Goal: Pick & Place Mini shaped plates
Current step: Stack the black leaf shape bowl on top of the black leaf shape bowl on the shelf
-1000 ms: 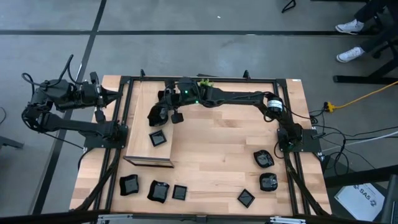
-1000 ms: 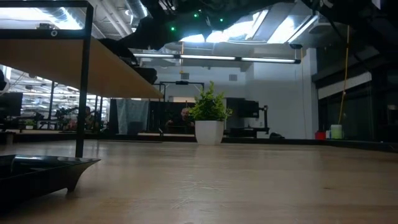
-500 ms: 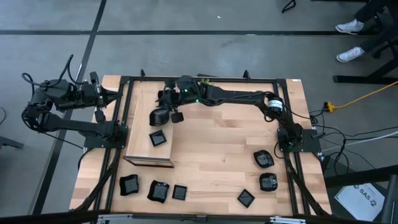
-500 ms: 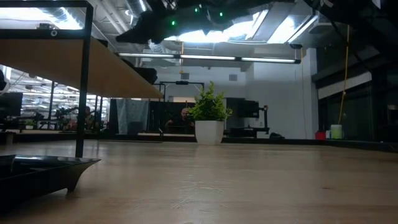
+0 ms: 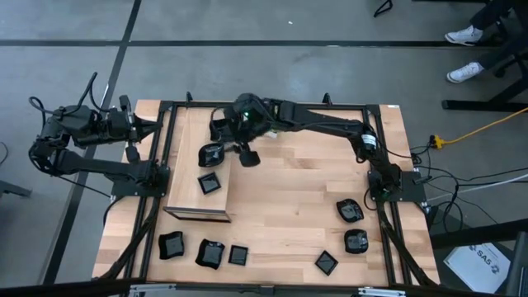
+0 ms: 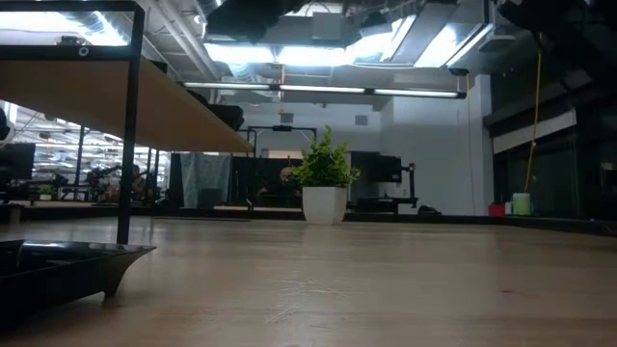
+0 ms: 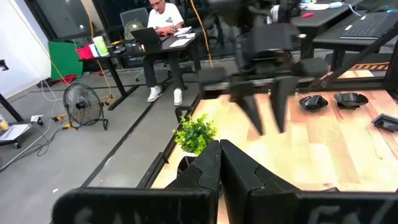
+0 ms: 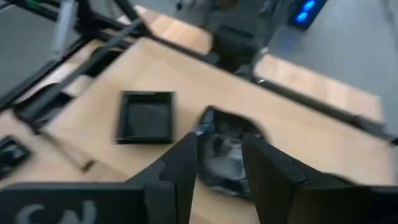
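Note:
Three mini shaped plates lie flat on the raised wooden shelf (image 5: 198, 177) at the table's left: a rounded one (image 5: 212, 154), a square one (image 5: 209, 183) and another partly hidden by my right gripper. My right gripper (image 5: 233, 153) hangs open just above the rounded plate (image 8: 227, 127), fingers pointing aslant, touching nothing; the square plate (image 8: 146, 116) lies beside it. Several more black plates lie on the table, three near the front left (image 5: 210, 253) and three at the right (image 5: 350, 211). My left gripper (image 7: 219, 155) is shut and waits over the table's left edge (image 5: 136, 125).
A small green potted plant (image 6: 325, 178) stands at the table's far edge. The shelf's post (image 6: 125, 145) and one plate (image 6: 67, 265) show at the left in the low view. Bare wood lies in the middle of the table (image 5: 289, 198). A person sits at a desk (image 7: 165, 15) beyond.
My right gripper has opened and let go of the rounded plate, which now lies on the shelf. The gripper has risen and drawn a little toward the table's right edge.

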